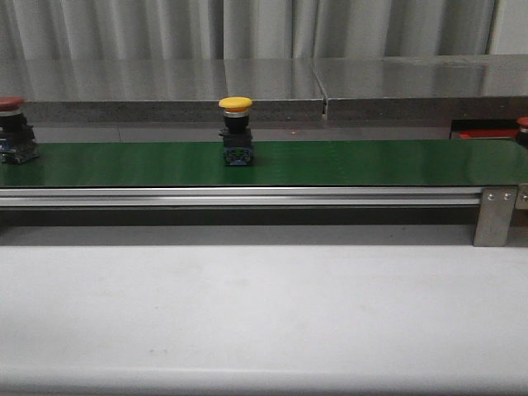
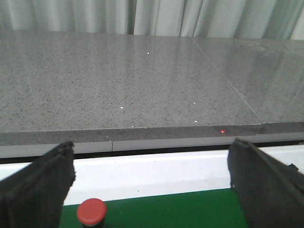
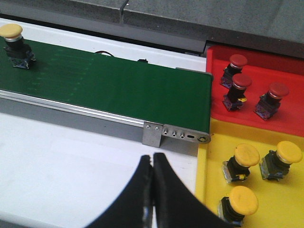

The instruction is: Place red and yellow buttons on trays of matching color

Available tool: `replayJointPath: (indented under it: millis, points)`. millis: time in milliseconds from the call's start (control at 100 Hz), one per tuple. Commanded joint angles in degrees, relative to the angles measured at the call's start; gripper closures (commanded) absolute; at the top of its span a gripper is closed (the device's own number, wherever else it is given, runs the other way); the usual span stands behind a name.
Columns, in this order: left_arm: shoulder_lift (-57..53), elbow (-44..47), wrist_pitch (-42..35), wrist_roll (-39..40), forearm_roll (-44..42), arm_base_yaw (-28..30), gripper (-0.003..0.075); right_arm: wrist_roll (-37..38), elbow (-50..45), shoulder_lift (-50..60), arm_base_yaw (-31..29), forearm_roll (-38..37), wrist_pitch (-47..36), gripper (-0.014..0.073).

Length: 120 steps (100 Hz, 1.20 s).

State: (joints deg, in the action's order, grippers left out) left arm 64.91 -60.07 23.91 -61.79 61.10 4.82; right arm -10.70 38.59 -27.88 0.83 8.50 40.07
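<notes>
A yellow button point(image 1: 236, 130) stands on the green belt point(image 1: 346, 162) near its middle, also seen in the right wrist view point(image 3: 14, 43). A red button point(image 1: 12, 128) is on the belt at the left edge, and another red button point(image 1: 522, 129) shows at the right edge. My left gripper point(image 2: 152, 185) hangs open above the belt; a red button point(image 2: 91, 212) sits just inside its left finger point(image 2: 38, 190), untouched. My right gripper point(image 3: 153, 160) is shut and empty over the white table, near the belt's end. The red tray point(image 3: 285, 66) holds three red buttons; the yellow tray point(image 3: 280, 199) holds three yellow ones.
A grey stone counter point(image 1: 264, 82) runs behind the belt, with curtains beyond. The belt's aluminium rail and end bracket point(image 1: 493, 216) face the white table point(image 1: 264, 313). A sliver of the red tray point(image 1: 487, 130) shows past the belt's right end.
</notes>
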Motion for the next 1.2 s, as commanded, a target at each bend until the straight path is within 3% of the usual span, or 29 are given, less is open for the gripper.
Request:
replayJointPath:
  millis: [0, 130, 250, 340, 510, 650, 750, 820, 940, 990, 1190]
  points:
    - [-7.02, 4.57, -4.68, -0.24, 4.21, -1.98, 0.0143, 0.05, 1.31, -0.15, -0.14, -0.19, -3.72, 0.066]
    - [-15.55, 14.96, -6.94, -0.24, 4.8, -3.94, 0.0187, 0.05, 1.31, -0.15, -0.14, -0.19, -3.72, 0.066]
    - [-23.32, 23.79, -8.24, -0.24, 4.8, -4.05, 0.0283, 0.05, 1.31, -0.15, -0.14, -0.19, -3.78, 0.066]
    - [-27.78, 29.16, -10.46, -0.24, 5.08, -4.05, 0.0409, 0.05, 1.31, -0.15, -0.14, -0.19, -3.78, 0.066]
    - [-33.51, 34.19, -14.04, -0.24, 7.28, -4.05, 0.0742, 0.05, 1.31, -0.15, -0.14, 0.81, -3.78, 0.066]
    - [-33.84, 34.63, -14.06, -0.24, 7.28, -4.05, 0.0739, 0.05, 1.31, -0.15, -0.14, 2.5, -3.23, 0.0644]
    - [-33.84, 34.63, -13.82, -0.24, 7.28, -4.05, 0.0739, 0.05, 1.31, -0.15, -0.14, 4.94, -2.45, 0.0537]
    - [-33.84, 34.63, -13.82, -0.24, 7.28, -4.05, 0.0739, 0.05, 1.31, -0.15, -0.14, 6.88, -2.4, 0.0389]
    - [-33.84, 34.63, -13.82, -0.24, 7.28, -4.05, 0.0739, 0.05, 1.31, -0.35, -0.14, 7.81, -2.71, 0.0038]
    - [-33.84, 34.63, -13.82, -0.24, 7.28, -4.05, 0.0739, 0.05, 1.45, -0.87, -0.14, 7.93, -2.83, -0.0071]
    - [-33.84, 34.63, -13.82, -0.24, 7.28, -4.05, 0.0739, -3.62, 4.26, -10.2, -0.14, 10.62, -3.86, -0.0043]
